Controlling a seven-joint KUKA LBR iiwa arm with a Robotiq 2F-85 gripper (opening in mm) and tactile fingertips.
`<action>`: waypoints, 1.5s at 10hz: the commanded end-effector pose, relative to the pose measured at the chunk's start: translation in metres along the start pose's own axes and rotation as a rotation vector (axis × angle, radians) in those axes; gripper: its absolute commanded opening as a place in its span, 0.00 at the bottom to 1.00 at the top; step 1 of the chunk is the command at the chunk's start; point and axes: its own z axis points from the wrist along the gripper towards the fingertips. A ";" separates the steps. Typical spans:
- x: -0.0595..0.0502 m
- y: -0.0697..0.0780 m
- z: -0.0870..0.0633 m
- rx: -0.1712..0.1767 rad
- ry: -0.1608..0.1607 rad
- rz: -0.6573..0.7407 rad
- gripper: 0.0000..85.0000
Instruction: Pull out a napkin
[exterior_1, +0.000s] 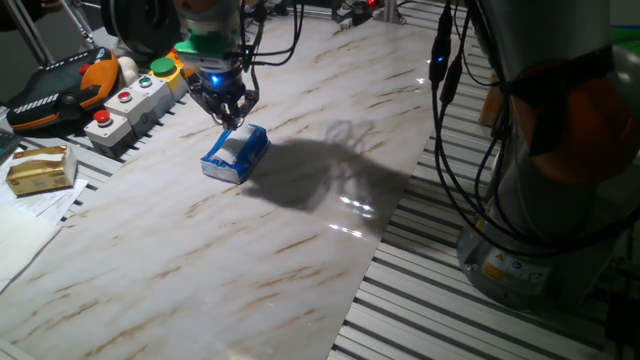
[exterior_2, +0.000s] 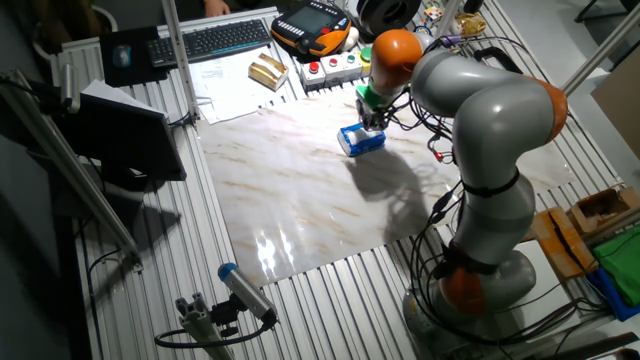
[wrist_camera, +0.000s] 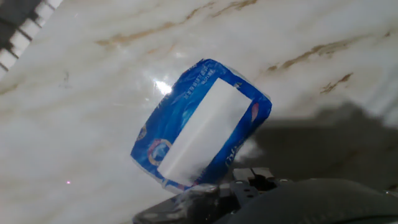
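Blue tissue pack (wrist_camera: 202, 124) under gripper (exterior_1: 229, 117), napkin (wrist_camera: 200, 130) barely distinguishable, grip state unclear.

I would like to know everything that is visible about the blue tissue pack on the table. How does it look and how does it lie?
The tissue pack is a soft, glossy blue plastic pouch with a long white strip down its top face, where white tissue shows, and a round logo near one end. It lies flat on the marbled table, skewed to the edges, slightly crumpled. The gripper stands directly over its far end; whether the fingers touch it cannot be told. Nothing else touches it.
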 end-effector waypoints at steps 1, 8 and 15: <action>0.001 0.001 -0.001 0.002 0.000 0.020 0.65; 0.003 0.012 0.026 0.006 -0.032 0.118 0.82; 0.002 0.016 0.053 0.005 -0.034 0.151 0.71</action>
